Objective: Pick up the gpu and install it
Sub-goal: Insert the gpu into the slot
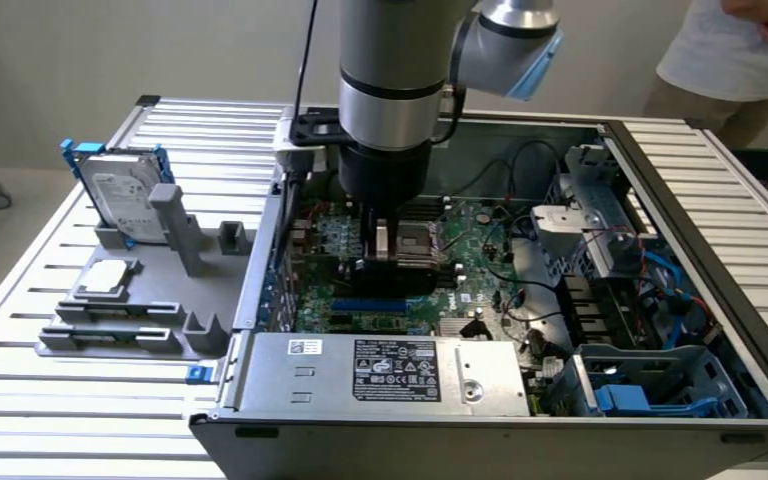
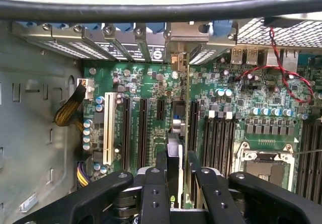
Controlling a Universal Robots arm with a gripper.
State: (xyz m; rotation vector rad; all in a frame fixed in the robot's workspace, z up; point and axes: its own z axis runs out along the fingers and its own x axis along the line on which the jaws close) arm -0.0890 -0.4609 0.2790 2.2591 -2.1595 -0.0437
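Observation:
My gripper (image 1: 384,248) is lowered inside the open computer case (image 1: 398,440), over the green motherboard (image 1: 478,235). It is shut on the gpu (image 1: 400,272), which looks like a black block under the wrist. In the wrist view the gpu (image 2: 174,151) stands edge-on between my two black fingers (image 2: 154,186). It runs along a black expansion slot (image 2: 192,128), and its silver end bracket (image 2: 177,58) is by the rear slot covers. Whether the card is seated in the slot is hidden by its own edge. My gripper (image 2: 174,172) sits at the card's near end.
A grey fixture (image 1: 144,300) at the exterior view's left holds the silver hard drive with blue frame (image 1: 124,190). The power supply (image 1: 384,370) fills the case front. A drive cage (image 1: 651,385) and cables sit on the right. A person (image 1: 731,50) stands behind. A black cable (image 2: 151,10) crosses the wrist view.

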